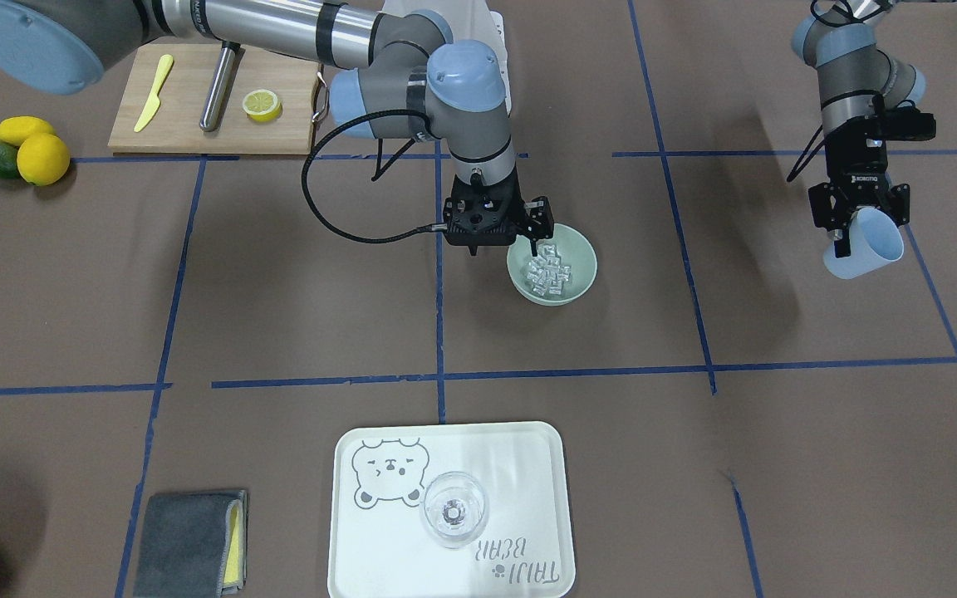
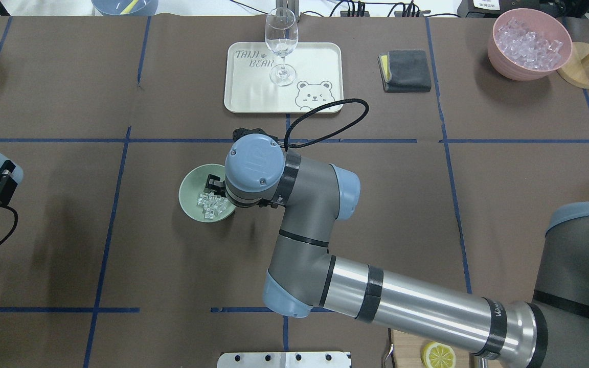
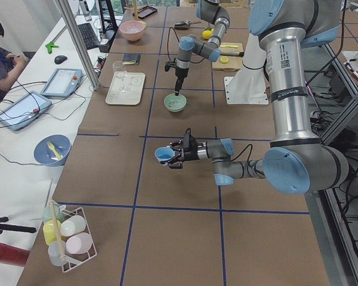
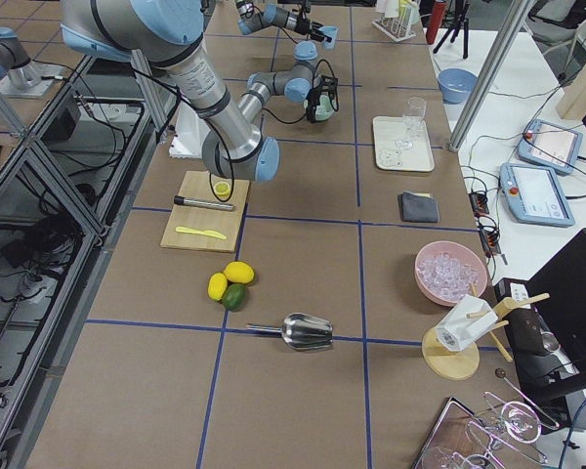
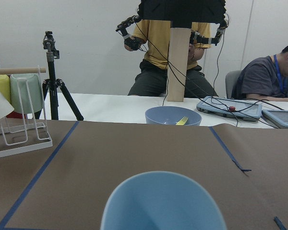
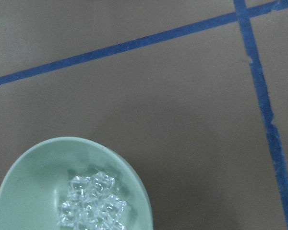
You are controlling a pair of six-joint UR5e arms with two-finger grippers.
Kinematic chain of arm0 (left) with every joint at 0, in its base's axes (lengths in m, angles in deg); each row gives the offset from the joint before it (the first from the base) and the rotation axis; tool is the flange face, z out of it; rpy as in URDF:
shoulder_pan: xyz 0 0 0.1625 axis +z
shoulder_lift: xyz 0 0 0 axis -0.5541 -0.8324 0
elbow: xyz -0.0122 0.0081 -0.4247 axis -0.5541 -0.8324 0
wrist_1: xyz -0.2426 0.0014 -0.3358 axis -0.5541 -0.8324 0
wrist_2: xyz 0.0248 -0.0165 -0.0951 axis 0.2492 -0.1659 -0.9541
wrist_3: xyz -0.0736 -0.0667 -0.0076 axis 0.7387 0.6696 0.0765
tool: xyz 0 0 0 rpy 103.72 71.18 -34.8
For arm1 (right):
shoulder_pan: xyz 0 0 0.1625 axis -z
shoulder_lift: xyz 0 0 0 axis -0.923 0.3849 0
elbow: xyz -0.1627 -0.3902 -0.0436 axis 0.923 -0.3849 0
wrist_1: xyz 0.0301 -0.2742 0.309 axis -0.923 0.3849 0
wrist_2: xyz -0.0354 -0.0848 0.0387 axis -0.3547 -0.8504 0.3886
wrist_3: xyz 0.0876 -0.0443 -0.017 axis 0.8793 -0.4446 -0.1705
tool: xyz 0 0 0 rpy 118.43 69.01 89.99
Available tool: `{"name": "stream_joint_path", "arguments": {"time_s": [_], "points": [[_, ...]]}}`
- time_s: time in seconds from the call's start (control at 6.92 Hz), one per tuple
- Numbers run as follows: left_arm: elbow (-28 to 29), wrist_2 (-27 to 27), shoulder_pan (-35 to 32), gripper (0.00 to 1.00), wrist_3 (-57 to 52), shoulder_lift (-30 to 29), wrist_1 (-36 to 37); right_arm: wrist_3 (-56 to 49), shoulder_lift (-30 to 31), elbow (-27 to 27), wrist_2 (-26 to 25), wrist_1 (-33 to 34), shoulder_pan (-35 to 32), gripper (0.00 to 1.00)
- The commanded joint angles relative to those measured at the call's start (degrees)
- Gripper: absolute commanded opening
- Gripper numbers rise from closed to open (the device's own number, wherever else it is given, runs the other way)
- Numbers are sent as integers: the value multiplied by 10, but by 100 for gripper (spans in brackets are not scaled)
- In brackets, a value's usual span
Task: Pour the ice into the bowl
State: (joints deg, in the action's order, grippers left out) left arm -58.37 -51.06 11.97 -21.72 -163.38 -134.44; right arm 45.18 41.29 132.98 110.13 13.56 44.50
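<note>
The pale sage-green bowl (image 1: 586, 267) stands near the table's middle with a small heap of clear ice (image 1: 549, 272) in it. It also shows in the overhead view (image 2: 190, 191) and the right wrist view (image 6: 24, 187), where the ice (image 6: 90, 201) lies inside. My right gripper (image 1: 538, 246) points straight down at the bowl's rim, and its fingers are open over that rim. My left gripper (image 1: 859, 229) is far off to the side, shut on a tilted light blue cup (image 1: 867, 247). The cup's inside (image 5: 163, 203) looks empty.
A cream tray (image 1: 528, 465) with a wine glass (image 1: 453, 508) is on the far side. A grey cloth (image 2: 404, 70) and a pink bowl of ice (image 2: 528, 43) are beside it. A cutting board (image 1: 188, 129) with a lemon half and whole fruit (image 1: 30, 149) sit near the robot.
</note>
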Motion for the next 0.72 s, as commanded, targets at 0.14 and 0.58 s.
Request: {"name": "stream_joint_path", "arguments": {"time_s": [0.14,0.58], "points": [[9,4,11,0,3,-19,5,-4,-11,-29,-9,0,6,24],[17,33,25,0,4,-32,47,-8,-14,-22,-6,-1,4,0]]}}
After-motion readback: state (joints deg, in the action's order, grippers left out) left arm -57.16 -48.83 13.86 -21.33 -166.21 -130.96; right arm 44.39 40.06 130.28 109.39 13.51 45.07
